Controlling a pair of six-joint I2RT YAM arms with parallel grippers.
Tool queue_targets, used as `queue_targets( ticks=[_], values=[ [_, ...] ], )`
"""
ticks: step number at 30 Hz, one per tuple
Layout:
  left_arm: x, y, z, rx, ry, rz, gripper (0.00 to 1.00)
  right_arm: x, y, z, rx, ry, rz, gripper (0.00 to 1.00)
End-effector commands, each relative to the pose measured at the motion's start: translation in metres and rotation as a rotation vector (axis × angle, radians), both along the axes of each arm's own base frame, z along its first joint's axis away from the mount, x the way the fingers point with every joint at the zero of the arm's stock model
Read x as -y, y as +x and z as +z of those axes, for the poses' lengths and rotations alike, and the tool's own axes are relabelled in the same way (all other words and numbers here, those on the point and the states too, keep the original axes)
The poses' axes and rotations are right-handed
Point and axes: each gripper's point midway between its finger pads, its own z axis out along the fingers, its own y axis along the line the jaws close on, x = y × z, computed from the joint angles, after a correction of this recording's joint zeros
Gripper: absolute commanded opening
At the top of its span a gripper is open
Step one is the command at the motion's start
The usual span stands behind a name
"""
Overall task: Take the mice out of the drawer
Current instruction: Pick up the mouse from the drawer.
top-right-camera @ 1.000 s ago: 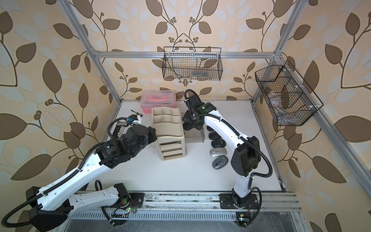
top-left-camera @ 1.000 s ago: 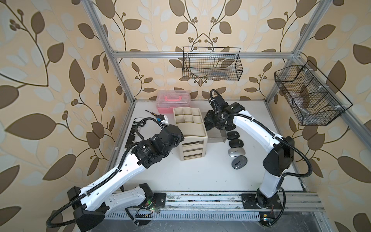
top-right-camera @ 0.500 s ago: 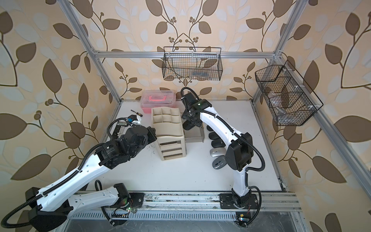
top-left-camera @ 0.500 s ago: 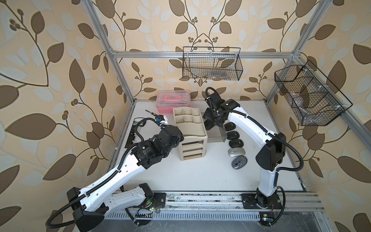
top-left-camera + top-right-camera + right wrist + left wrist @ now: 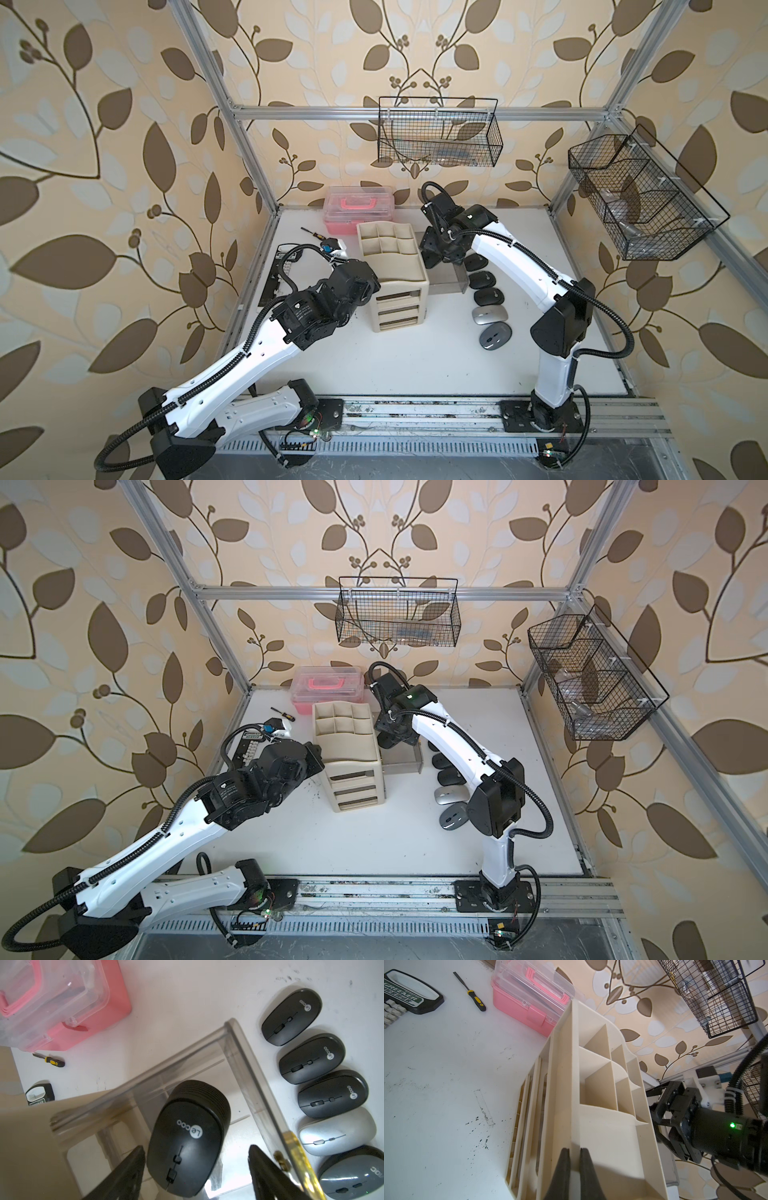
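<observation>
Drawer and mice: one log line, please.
drawer open; black mouse inside; five mice out; right gripper open over mouse; left gripper shut on organizer

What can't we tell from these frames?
Both top views: black mouse in the clear drawer sits under the right gripper.
Both top views: left gripper is behind its own wrist; the left wrist view shows it shut on a wall of the beige organizer.
Right wrist view: dark grey mouse is cut off by the frame edge.
Both top views: back wire basket contents too small behind the mesh.
</observation>
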Motion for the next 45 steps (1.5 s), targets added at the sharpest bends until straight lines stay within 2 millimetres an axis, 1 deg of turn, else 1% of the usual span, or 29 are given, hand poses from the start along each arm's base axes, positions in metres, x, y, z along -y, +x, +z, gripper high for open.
queue_targets(
  ticks=[1,4,7,11,14,16,18,20,22,24,25,29,32,34,38,41,45],
  values=[
    [-0.008,0.007,0.012,0.052,-0.041,0.069,0.00,0.004,-0.009,-0.011,-0.054,0.024,-0.035,0.80],
    [-0.008,0.006,0.013,0.057,-0.044,0.068,0.00,0.002,-0.006,-0.022,-0.085,0.032,-0.046,0.80],
    [-0.007,0.006,0.014,0.057,-0.046,0.062,0.00,-0.004,0.001,-0.030,-0.096,0.042,-0.052,0.80],
    [-0.006,0.006,0.013,0.056,-0.042,0.059,0.00,-0.012,0.009,-0.032,-0.096,0.038,-0.044,0.79],
    [-0.007,0.006,0.015,0.061,-0.045,0.060,0.00,-0.018,0.012,-0.039,-0.110,0.028,-0.033,0.78],
    [-0.007,0.006,0.015,0.063,-0.043,0.059,0.00,-0.018,0.011,-0.047,-0.132,0.012,-0.029,0.75],
    [-0.007,0.006,0.015,0.064,-0.041,0.059,0.00,-0.017,0.011,-0.048,-0.129,-0.004,-0.027,0.72],
    [-0.008,0.006,0.014,0.064,-0.039,0.065,0.00,-0.016,0.012,-0.046,-0.111,-0.030,-0.019,0.69],
    [-0.008,0.007,0.013,0.064,-0.042,0.068,0.00,-0.013,0.012,-0.042,-0.103,-0.059,-0.011,0.68],
    [-0.007,0.007,0.012,0.062,-0.046,0.064,0.00,-0.011,0.012,-0.044,-0.108,-0.084,-0.010,0.67],
    [-0.006,0.007,0.013,0.064,-0.049,0.063,0.00,-0.012,0.011,-0.049,-0.121,-0.081,-0.008,0.68],
    [-0.005,0.008,0.014,0.063,-0.053,0.061,0.00,-0.021,0.011,-0.055,-0.125,-0.072,0.004,0.73],
    [-0.006,0.007,0.014,0.065,-0.052,0.065,0.00,-0.029,0.011,-0.058,-0.130,-0.045,0.012,0.72],
    [-0.007,0.007,0.015,0.066,-0.052,0.065,0.00,-0.031,0.012,-0.057,-0.123,-0.038,0.016,0.68],
    [-0.008,0.008,0.014,0.066,-0.047,0.071,0.00,-0.031,0.012,-0.051,-0.111,-0.031,0.015,0.63],
    [-0.007,0.008,0.013,0.063,-0.043,0.072,0.00,-0.032,0.013,-0.042,-0.084,-0.020,0.021,0.57],
    [-0.008,0.008,0.012,0.059,-0.037,0.076,0.00,-0.030,0.013,-0.032,-0.056,-0.017,0.031,0.53]
  ],
)
